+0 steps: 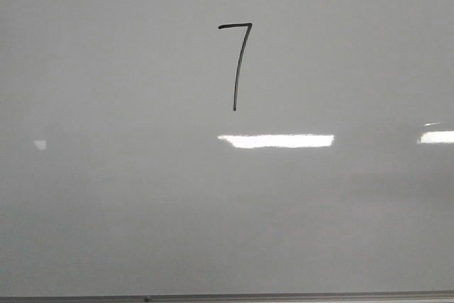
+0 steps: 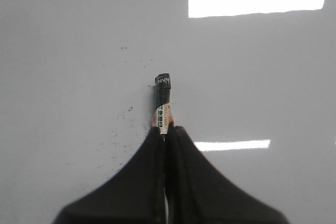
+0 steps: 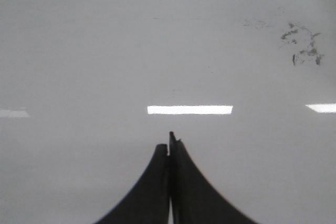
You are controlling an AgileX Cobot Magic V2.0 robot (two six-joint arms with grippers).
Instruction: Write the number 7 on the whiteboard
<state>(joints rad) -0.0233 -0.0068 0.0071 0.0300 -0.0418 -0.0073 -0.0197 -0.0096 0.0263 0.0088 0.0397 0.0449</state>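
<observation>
Nearest in the front view ran the thin grey edge strip [image 1: 284,296] of the whiteboard [image 1: 106,196], along the near border. Beyond it the board lay bare and glossy, crossed by bright light reflections [image 1: 277,140]. Farther on, about at the middle, stood the number 7 [image 1: 236,62]: a short top bar at its far end and a long, slightly curved stem running back toward the near side, so its long axis ran near to far. It looked complete, so the writing itself seemed done.

Neither arm showed in the front view, so which of them was nearer the digit could not be told, nor which way it lay from either.

In the left wrist view the left gripper [image 2: 167,132] was clamped on a marker [image 2: 163,103], jaws pressed together around its barrel, the dark end pointing out over the board; the 7 did not appear there, only faint specks. In the right wrist view the right gripper [image 3: 169,148] was pressed closed with nothing seen between its fingers, and smudges [image 3: 304,51] marked the board farther off to the right.
</observation>
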